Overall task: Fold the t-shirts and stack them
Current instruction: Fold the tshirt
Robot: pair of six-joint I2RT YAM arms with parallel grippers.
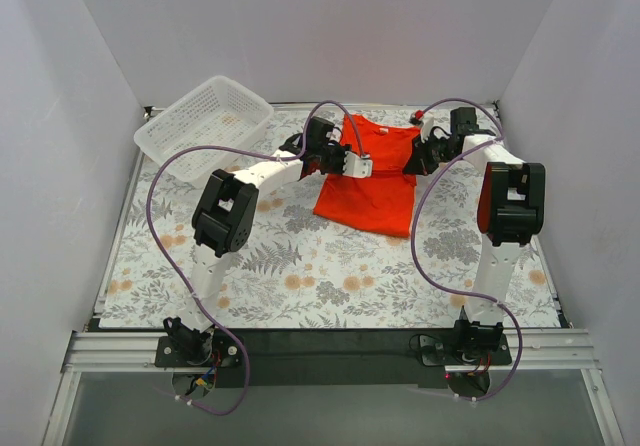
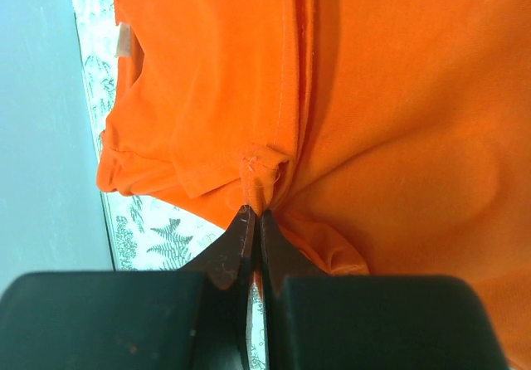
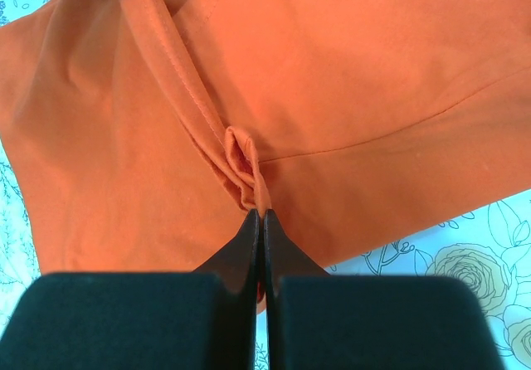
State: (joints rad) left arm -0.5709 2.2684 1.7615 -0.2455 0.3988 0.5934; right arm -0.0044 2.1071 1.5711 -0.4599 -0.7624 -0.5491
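Orange-red t-shirt (image 1: 366,194) lies far on the surface (image 1: 300,276), in the middle, only partly folded I think; nothing is stacked yet. Left gripper (image 2: 253,218) is closed on a seam pinch, and right gripper (image 3: 260,215) is closed on a hem. Both sleeves are hidden under the wrists.

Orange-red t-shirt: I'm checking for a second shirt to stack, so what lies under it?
Around the plain orange-red fabric t-shirt, only the floral-patterned table cover shows. The cloth hides whatever is beneath its middle; no second shirt peeks out.
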